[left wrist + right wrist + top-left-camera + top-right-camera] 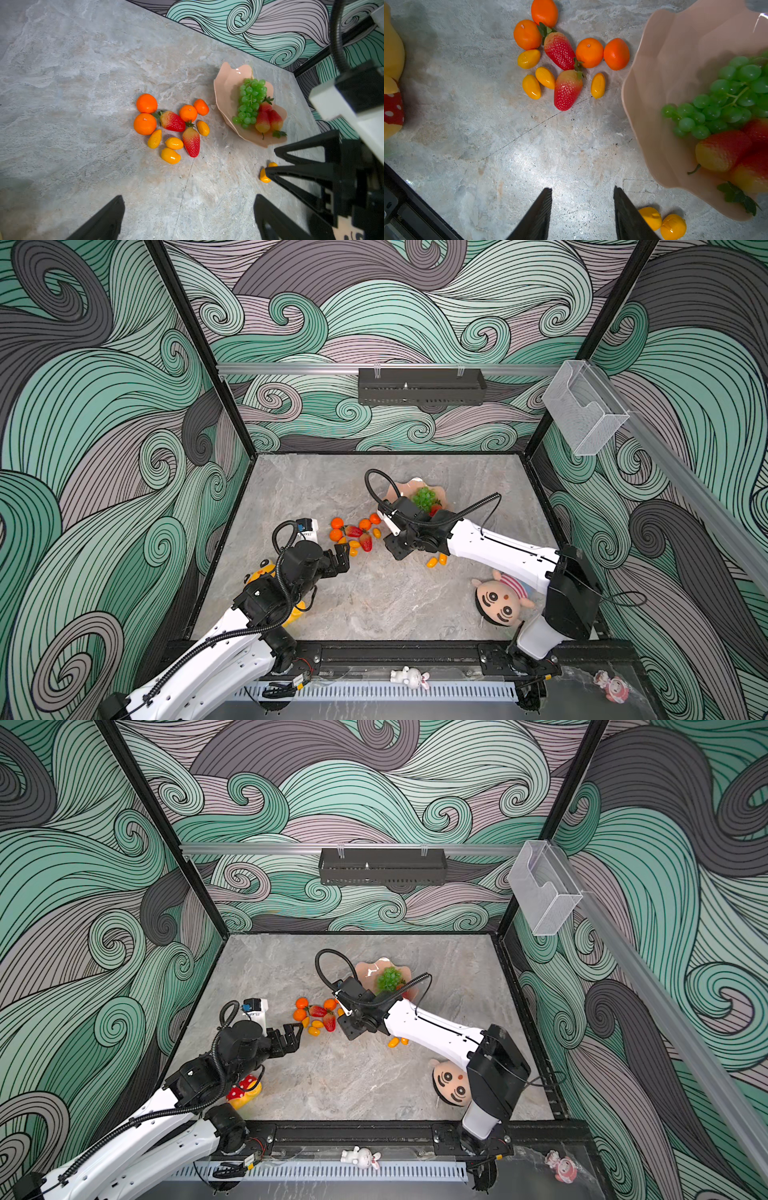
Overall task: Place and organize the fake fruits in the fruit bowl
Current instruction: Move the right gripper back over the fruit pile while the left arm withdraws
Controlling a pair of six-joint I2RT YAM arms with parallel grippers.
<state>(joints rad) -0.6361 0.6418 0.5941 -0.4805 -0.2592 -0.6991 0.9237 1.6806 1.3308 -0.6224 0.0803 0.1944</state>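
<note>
Left end effector (187, 218) wide open, empty; right end effector (583, 212) part open, empty, 2 kumquats (651, 217) just beside it. Loose fake fruits (172, 122) on worktop (83, 104) btw. arms; fruit bowl (226, 91) holds grapes (250, 99), strawberries (262, 122).

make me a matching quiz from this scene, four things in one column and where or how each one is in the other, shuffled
Things
1. grapes
2. tangerines
3. doll
4. left gripper

Place or state
a. open, nothing between the fingers
b. inside the bowl
c. on the table, clustered with strawberries
d. near the front edge, partly under the right arm

Pairs: 1-b, 2-c, 3-d, 4-a
</note>
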